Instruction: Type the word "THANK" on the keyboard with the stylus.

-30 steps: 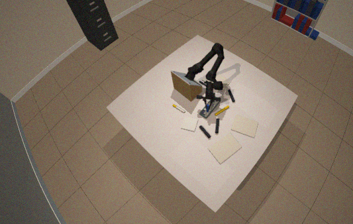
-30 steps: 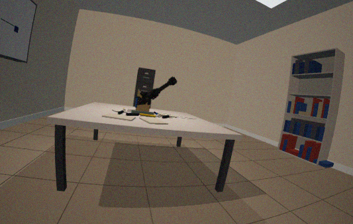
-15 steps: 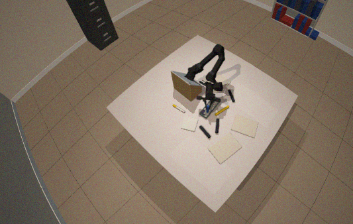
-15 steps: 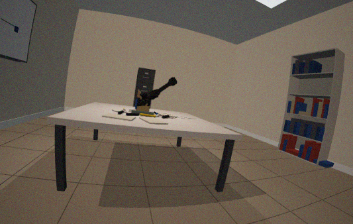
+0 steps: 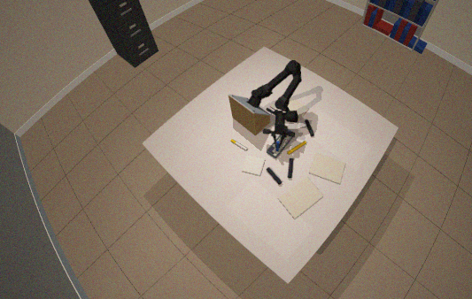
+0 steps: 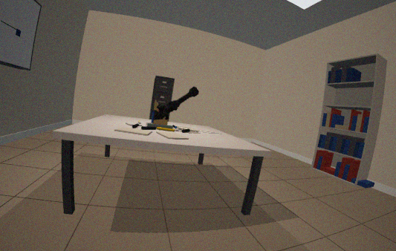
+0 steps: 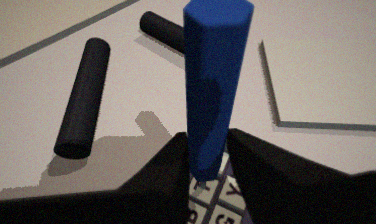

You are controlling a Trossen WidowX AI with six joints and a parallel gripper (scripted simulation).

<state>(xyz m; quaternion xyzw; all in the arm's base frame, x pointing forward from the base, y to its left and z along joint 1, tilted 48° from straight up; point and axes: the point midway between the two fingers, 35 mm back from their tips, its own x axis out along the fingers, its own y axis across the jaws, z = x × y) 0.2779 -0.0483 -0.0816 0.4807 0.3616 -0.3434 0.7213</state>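
The blue stylus (image 7: 214, 85) (image 5: 278, 145) (image 6: 152, 116) stands nearly upright, held between my fingers. My gripper (image 7: 206, 139) (image 5: 279, 138) is shut on it, over the keyboard (image 5: 273, 154). In the wrist view, the stylus's lower end shows at the upper edge of the T key (image 7: 202, 188), with the Y key (image 7: 233, 189) to its right. I cannot tell whether the tip touches a key or whether one is pressed down. Most of the other keys are hidden by the fingers and stylus or out of the wrist view.
Black cylinders (image 7: 84, 95) (image 5: 274, 176) (image 5: 290, 168) lie beyond the keyboard. A yellow marker (image 5: 297, 148) lies close beside it, and a white-and-yellow one (image 5: 239, 145) lies farther off. A brown box-like object (image 5: 246, 118) stands by the arm. Flat pale pads (image 5: 328, 168) (image 5: 300, 198) (image 5: 254, 164) lie around.
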